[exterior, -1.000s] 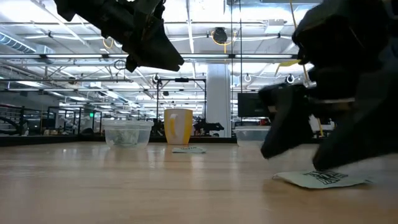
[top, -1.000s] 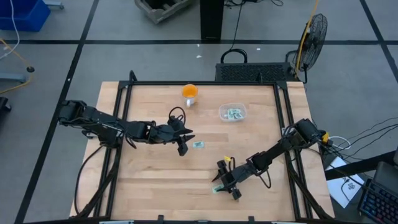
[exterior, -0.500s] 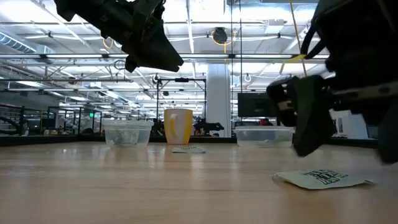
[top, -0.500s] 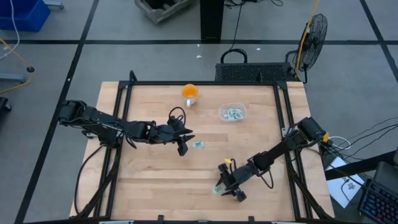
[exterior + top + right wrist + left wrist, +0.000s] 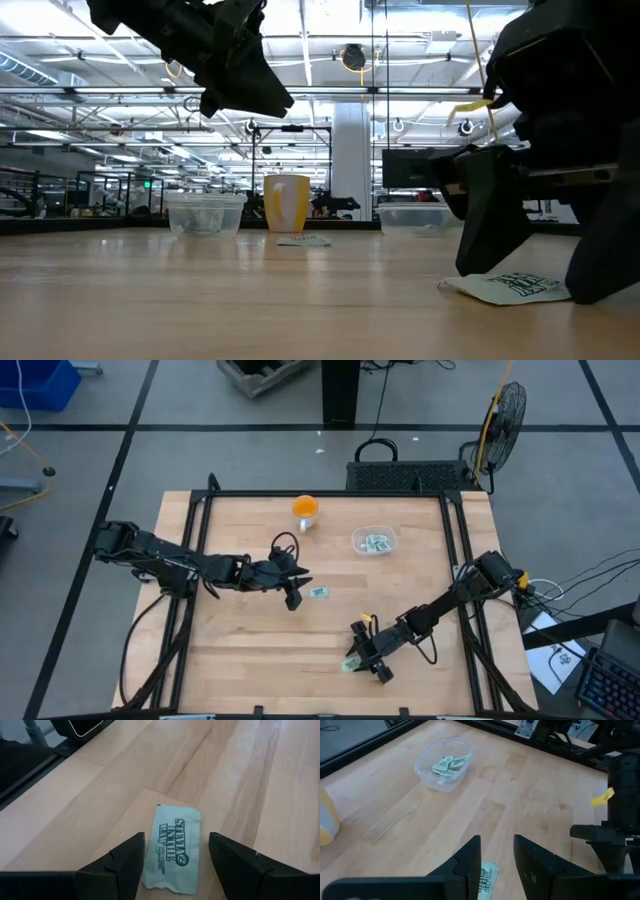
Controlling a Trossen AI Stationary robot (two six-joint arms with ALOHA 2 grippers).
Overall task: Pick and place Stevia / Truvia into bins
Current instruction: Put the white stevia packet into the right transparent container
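Right wrist view: the right gripper (image 5: 172, 865) is seen with fingers spread astride a sachet (image 5: 173, 849) lying flat, well apart from the bin (image 5: 374, 541). A flat packet may be missed or pushed. The left gripper (image 5: 496, 857), part-spread and empty, hovers nearer the bin.

Right gripper (image 5: 172, 865) straddles a flat Stevia sachet (image 5: 172, 849) near the table's front edge, fingers spread; bare wood on all sides of it. Left gripper (image 5: 293, 596) hangs mid-table, a second sachet (image 5: 319, 592) just beside it. Wide clear lane from both to the clear bin (image 5: 374, 541). Orange-and-white object (image 5: 305, 510) stands at the back, apparently well apart from the bin.
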